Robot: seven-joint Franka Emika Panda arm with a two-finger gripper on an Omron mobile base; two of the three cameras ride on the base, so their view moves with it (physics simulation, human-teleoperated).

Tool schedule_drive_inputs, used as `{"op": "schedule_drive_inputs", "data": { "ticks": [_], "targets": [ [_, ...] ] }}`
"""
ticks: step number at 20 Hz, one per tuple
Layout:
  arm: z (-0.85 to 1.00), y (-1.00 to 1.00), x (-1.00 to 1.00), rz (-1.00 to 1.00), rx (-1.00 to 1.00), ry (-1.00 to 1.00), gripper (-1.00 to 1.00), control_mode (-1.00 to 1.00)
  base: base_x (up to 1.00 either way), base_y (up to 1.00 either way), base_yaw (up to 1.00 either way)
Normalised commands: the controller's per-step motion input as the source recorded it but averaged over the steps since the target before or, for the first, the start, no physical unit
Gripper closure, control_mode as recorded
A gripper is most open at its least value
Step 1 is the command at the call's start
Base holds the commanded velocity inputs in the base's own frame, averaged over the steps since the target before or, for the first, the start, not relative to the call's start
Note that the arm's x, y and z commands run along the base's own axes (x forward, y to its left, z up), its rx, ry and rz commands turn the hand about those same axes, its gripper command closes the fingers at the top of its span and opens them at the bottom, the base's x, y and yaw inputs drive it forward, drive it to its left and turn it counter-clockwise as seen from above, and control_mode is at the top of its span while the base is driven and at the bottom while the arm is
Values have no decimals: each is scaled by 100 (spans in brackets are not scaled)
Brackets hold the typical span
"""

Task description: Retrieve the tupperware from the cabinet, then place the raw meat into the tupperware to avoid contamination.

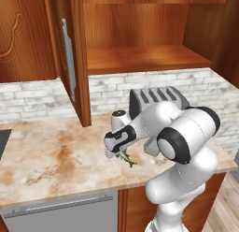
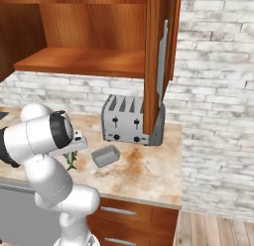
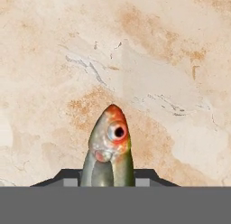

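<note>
Grey-green raw meat (image 3: 108,151), unlabelled

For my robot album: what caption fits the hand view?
Small grey-green fish with an orange-pink head lying between the fingers above the marbled beige counter.

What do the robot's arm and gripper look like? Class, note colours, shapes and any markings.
The glossy white arm has rounded, bulbous segments with black bands at its joints. The gripper has a white hand with dark trim and two small dark finger tips. No cables or markings show.
</note>
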Motion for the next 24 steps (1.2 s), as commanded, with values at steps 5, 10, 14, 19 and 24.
{"op": "schedule_drive_inputs", "data": {
  "ticks": [5, 10, 14, 19, 24],
  "targets": [
    [-6, 0, -2, -1, 0, -2, 100, -100, 0, 0, 0],
    [19, 0, -14, -3, 0, -1, 100, -100, 0, 0, 0],
    [28, 0, -14, -5, 0, 0, 100, -100, 0, 0, 0],
    [26, 0, 0, -8, 0, 0, 100, -100, 0, 0, 0],
    [26, 0, 0, -12, 0, 1, 100, -100, 0, 0, 0]
  ]
}}
